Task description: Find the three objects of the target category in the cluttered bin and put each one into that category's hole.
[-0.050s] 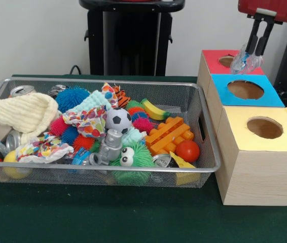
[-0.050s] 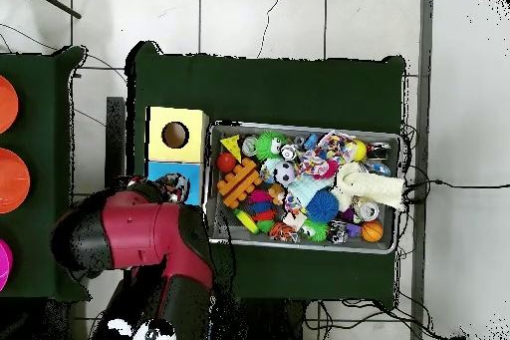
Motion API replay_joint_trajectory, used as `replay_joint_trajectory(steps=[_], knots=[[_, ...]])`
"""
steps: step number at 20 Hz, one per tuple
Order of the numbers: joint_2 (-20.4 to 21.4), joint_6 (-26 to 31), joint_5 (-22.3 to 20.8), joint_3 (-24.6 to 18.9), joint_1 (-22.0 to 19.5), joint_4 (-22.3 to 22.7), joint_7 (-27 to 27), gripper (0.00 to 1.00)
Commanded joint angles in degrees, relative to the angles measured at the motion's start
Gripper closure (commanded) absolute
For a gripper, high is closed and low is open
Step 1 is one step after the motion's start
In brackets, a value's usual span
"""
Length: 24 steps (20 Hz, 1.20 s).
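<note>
My gripper (image 1: 255,52) hangs at the top right, shut on a crumpled clear plastic bottle (image 1: 245,63) with blue on it. The bottle hangs just above the round hole (image 1: 226,61) of the blue-topped box, the middle of three boxes. Beside it in the same row stand the red-topped box and the yellow-topped box (image 1: 245,139), each with a round hole. In the overhead view the red arm (image 2: 139,246) covers the red box and hides the gripper; a bit of the bottle (image 2: 177,188) shows over the blue box (image 2: 169,170).
A wire mesh bin (image 1: 208,147) left of the boxes is piled with toys: spiky balls, a small football (image 1: 118,120), an orange brick (image 1: 168,133), a red ball (image 1: 187,151), a banana (image 1: 154,110), cans (image 1: 22,91) and a cream knitted cloth (image 1: 19,114).
</note>
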State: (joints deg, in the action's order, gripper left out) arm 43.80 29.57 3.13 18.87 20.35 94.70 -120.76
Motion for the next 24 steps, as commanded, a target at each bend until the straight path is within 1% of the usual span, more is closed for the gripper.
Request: replay_joint_trajectory(steps=[1,2,24], knots=[[-2.0,-1.7,1.5,-1.9,-0.8,3.8,-11.3,1.00],[-2.0,-1.7,1.5,-1.9,-0.8,3.9,-11.3,0.00],[-1.8,-1.7,1.3,-2.2,-1.3,4.1,-10.6,0.00]])
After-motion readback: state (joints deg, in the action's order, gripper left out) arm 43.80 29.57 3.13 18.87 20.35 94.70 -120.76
